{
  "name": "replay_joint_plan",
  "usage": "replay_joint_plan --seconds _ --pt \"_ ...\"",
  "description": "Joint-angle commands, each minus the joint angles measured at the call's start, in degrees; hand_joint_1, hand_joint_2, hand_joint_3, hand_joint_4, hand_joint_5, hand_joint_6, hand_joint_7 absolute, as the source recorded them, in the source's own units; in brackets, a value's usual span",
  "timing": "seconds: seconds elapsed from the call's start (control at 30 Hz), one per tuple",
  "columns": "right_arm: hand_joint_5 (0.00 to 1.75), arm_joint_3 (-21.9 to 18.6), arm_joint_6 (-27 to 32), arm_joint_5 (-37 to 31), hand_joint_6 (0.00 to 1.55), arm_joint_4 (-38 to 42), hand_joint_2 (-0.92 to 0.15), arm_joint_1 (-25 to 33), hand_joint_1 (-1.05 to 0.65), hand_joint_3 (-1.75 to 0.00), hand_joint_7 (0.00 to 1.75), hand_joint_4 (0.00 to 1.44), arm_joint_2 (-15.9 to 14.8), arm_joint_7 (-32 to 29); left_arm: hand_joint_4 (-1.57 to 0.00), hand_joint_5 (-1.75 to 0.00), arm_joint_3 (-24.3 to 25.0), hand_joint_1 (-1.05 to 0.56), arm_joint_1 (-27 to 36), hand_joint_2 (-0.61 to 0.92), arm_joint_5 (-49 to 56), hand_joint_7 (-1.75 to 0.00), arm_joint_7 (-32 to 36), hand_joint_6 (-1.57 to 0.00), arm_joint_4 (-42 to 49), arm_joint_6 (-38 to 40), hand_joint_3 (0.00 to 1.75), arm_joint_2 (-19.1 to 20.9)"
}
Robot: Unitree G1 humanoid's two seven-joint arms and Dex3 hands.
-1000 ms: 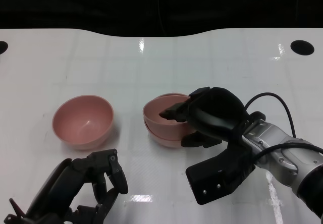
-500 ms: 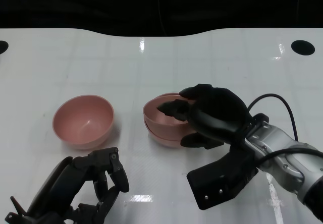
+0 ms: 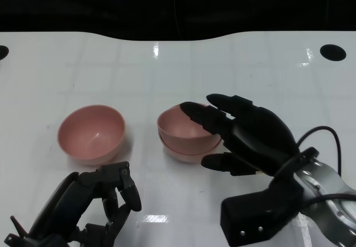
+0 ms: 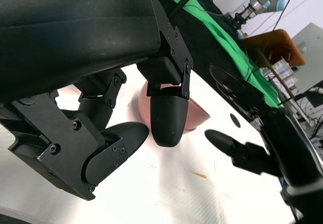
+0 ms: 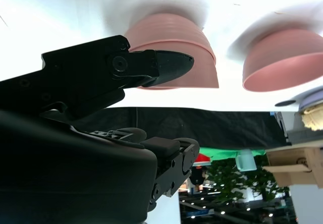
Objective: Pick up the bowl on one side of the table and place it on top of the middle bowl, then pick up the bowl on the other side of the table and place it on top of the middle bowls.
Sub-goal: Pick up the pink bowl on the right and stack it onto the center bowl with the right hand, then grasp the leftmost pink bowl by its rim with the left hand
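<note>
Stacked bowls: two round pink plastic bowls (image 3: pixel 186 136) are nested one in the other at the middle of the glossy white table (image 3: pixel 233 69), both upright. The same stack is seen in the right wrist view (image 5: pixel 174 52).

Side bowl: a third round pink plastic bowl (image 3: pixel 92 133) is sat on its own on the left side of the table, upright, near the stack but not touching it.

Right hand: the black right hand (image 3: pixel 245 138) is held just beside the stack, fingers spread apart, nothing gripped. Its fingertips (image 3: pixel 192 110) are seen over the far rim of the top bowl; contact can't really be told from here.

Left hand: the black left hand (image 3: pixel 92 208) is parked near the table's front edge, just in front of the lone bowl, fingers curled in with nothing held.

Table extras: a dark round hole (image 3: pixel 333 52) is seen at the far right corner.
</note>
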Motion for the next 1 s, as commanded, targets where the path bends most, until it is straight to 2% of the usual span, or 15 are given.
replay_joint_plan --seconds 0.03,0.17,0.33,0.4,0.5,0.6,0.77,0.8,0.87,0.9,0.97,1.0 --pt "0.11 -2.2 -1.5 2.3 0.24 -3.3 -0.92 3.1 -0.61 -0.18 0.04 0.28 -1.9 0.0 -0.81 -1.75 0.5 -0.14 -0.3 0.43 -0.8 -1.5 0.1 -0.75 0.8 -0.7 1.35 0.8" --pt "0.2 -4.2 -3.4 4.5 0.32 -6.1 -0.92 6.6 -0.52 -0.09 0.07 0.34 -2.9 -0.2 -0.81 -1.75 0.5 -0.14 -0.6 0.43 -1.1 -1.5 0.1 -0.75 1.1 -1.0 1.35 0.8" --pt "0.31 -6.2 -6.4 5.1 0.42 -7.2 -0.92 9.9 -0.46 -0.09 0.11 0.4 -3.6 -2.2 -0.82 -1.75 0.7 -0.14 -0.6 0.43 -1.2 -1.5 0.1 -0.76 1.6 -1.6 1.34 1.0" --pt "0.45 -7.1 -8.3 6.1 0.47 -7.2 -0.92 11.2 -0.43 -0.06 0.11 0.38 -3.5 -3.5 -0.82 -1.75 1.0 -0.14 -0.4 0.42 -1.6 -1.5 0.1 -0.76 1.3 -1.4 1.34 1.0" --pt "0.76 -8.5 -11.2 7.2 0.6 -7.2 -0.92 12.9 -0.35 -0.05 0.14 0.35 -3.7 -4.7 -0.79 -1.71 1.5 -0.13 0.2 0.38 -1.8 -1.52 0.2 -0.76 0.0 0.1 1.39 0.9" --pt "0.84 -9.6 -12.4 8.8 0.68 -7.8 -0.92 14.1 -0.33 -0.05 0.18 0.38 -3.6 -4.1 -0.8 -1.66 1.9 -0.12 0.6 0.37 -1.8 -1.52 0.5 -0.77 -1.1 1.4 1.41 0.6" --pt "1.01 -11.5 -15.0 12.1 0.82 -8.0 -0.91 15.8 -0.23 -0.04 0.25 0.58 -3.6 -3.7 -0.8 -1.54 2.7 -0.12 1.2 0.43 -2.2 -1.45 1.0 -0.77 -2.8 3.6 1.32 -0.1" --pt "1.12 -11.8 -15.8 12.6 0.87 -7.7 -0.9 16.0 -0.19 -0.04 0.28 0.65 -3.5 -3.9 -0.8 -1.52 2.8 -0.12 1.3 0.45 -2.3 -1.41 1.0 -0.77 -3.0 3.9 1.29 -0.2" --pt "1.31 -12.2 -16.4 13.2 0.92 -7.4 -0.88 16.4 -0.15 -0.07 0.32 0.68 -3.1 -3.9 -0.79 -1.51 3.1 -0.13 1.5 0.47 -2.1 -1.37 1.2 -0.77 -3.5 4.2 1.24 -0.3" --pt "1.4 -12.3 -16.2 13.2 0.94 -7.6 -0.86 16.5 -0.14 -0.11 0.37 0.69 -3.0 -3.5 -0.78 -1.5 3.3 -0.14 1.5 0.49 -2.0 -1.32 1.4 -0.77 -3.7 4.4 1.21 -0.4" --pt "1.39 -12.5 -16.2 13.0 0.93 -7.5 -0.6 16.3 -0.11 -0.62 0.51 0.75 -3.1 -3.3 -0.75 -1.5 3.7 -0.15 1.4 0.52 -2.3 -1.22 1.5 -0.77 -3.7 4.5 1.13 -0.5" --pt "1.36 -12.5 -16.5 12.9 0.94 -7.3 -0.5 16.0 -0.1 -0.8 0.58 0.78 -3.2 -3.3 -0.73 -1.46 3.9 -0.14 1.3 0.54 -2.7 -1.15 1.5 -0.77 -3.5 4.4 1.08 -0.6"
